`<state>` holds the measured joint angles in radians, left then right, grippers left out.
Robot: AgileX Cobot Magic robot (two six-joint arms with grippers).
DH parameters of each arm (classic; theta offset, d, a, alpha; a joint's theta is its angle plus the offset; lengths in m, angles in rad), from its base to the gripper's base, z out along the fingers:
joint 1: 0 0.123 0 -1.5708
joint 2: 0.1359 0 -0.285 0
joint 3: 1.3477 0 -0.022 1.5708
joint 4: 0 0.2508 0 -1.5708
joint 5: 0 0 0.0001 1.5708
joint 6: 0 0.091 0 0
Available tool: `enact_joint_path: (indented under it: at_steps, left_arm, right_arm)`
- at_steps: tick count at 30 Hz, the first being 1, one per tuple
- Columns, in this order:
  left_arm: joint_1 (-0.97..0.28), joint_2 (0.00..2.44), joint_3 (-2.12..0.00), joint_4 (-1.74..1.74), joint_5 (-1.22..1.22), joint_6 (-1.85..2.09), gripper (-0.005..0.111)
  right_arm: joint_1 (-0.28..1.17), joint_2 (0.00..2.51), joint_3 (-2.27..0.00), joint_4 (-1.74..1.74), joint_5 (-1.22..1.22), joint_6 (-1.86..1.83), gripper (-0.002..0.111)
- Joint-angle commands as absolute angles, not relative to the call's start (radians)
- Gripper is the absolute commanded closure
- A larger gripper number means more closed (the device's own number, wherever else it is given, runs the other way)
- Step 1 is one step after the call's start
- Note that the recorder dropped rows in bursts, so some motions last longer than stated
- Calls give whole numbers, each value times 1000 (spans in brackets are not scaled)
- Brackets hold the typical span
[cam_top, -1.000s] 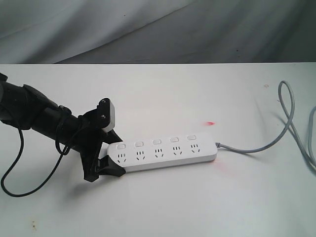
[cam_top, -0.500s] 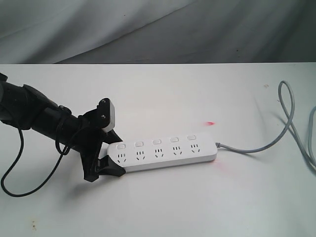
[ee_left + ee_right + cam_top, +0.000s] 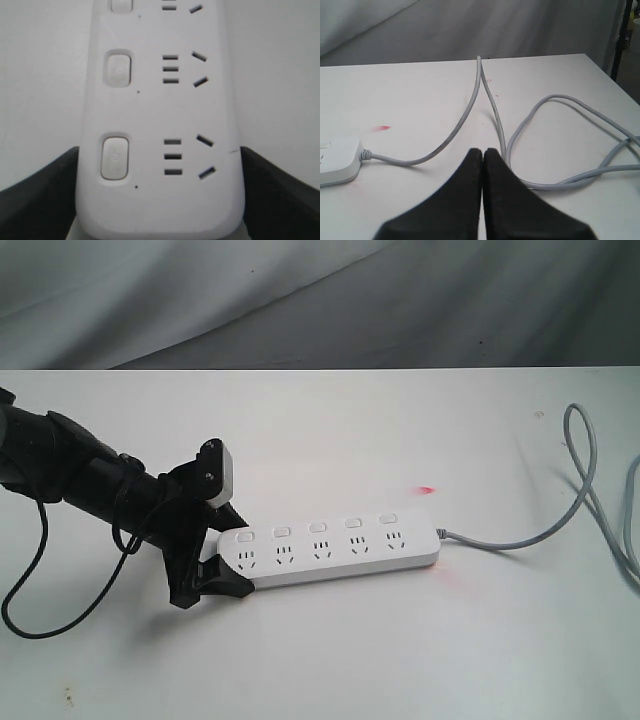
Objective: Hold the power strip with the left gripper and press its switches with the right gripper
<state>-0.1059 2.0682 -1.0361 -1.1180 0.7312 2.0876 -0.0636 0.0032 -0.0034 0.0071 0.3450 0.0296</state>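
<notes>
The white power strip (image 3: pixel 330 550) lies flat on the table, its grey cord (image 3: pixel 560 510) trailing right. My left gripper (image 3: pixel 222 552) is shut on the strip's left end, one black finger on each long side. Up close in the left wrist view, the power strip (image 3: pixel 160 150) fills the space between the fingers (image 3: pixel 40 195), with its switches (image 3: pixel 115 157) in a row beside the sockets. The right gripper (image 3: pixel 482 152) is shut on nothing, above the table over the looping cord (image 3: pixel 490 100). It is out of the exterior view. The strip's cord end (image 3: pixel 337 160) shows at the right wrist view's left edge.
A small red mark (image 3: pixel 427 488) lies on the white table (image 3: pixel 350 660) behind the strip. The cord loops along the table's right side (image 3: pixel 620 520). A thin black cable (image 3: pixel 40 580) hangs from the left arm. Grey cloth (image 3: pixel 320 300) backs the table.
</notes>
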Motion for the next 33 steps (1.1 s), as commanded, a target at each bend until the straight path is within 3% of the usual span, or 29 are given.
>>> enact_joint_path:
  at_steps: [1,2,3,5,10,16,19,27,28,33]
  left_arm:
    - [-109,2065,-1040,-1081,733,2093,56]
    - [-109,2065,-1040,-1081,733,2093,47]
    - [-109,2065,-1040,-1081,733,2093,30]
    - [-109,2065,-1040,-1081,733,2061,16]
    - [-109,2040,-1040,-1081,697,1998,14]
    - [-109,1812,-1041,-1088,570,1876,15]
    - [-109,1649,-1041,-1088,538,1799,26]
    - [-109,1279,-1041,-1119,528,1651,101]
    - [-109,1246,-1041,-1119,530,1609,107]
    - [-109,1118,-1041,-1119,525,1565,106]
  right_arm:
    - [-70,0,0,10,328,35,108]
    - [-70,0,0,10,328,35,108]
    - [-70,0,0,10,328,35,108]
    - [-70,0,0,10,328,35,108]
    - [-70,0,0,10,328,35,108]
    - [-70,0,0,10,328,35,108]
    - [-70,0,0,10,327,35,108]
    - [-70,0,0,10,327,35,108]
    - [-70,0,0,10,327,35,108]
    - [-70,0,0,10,327,35,108]
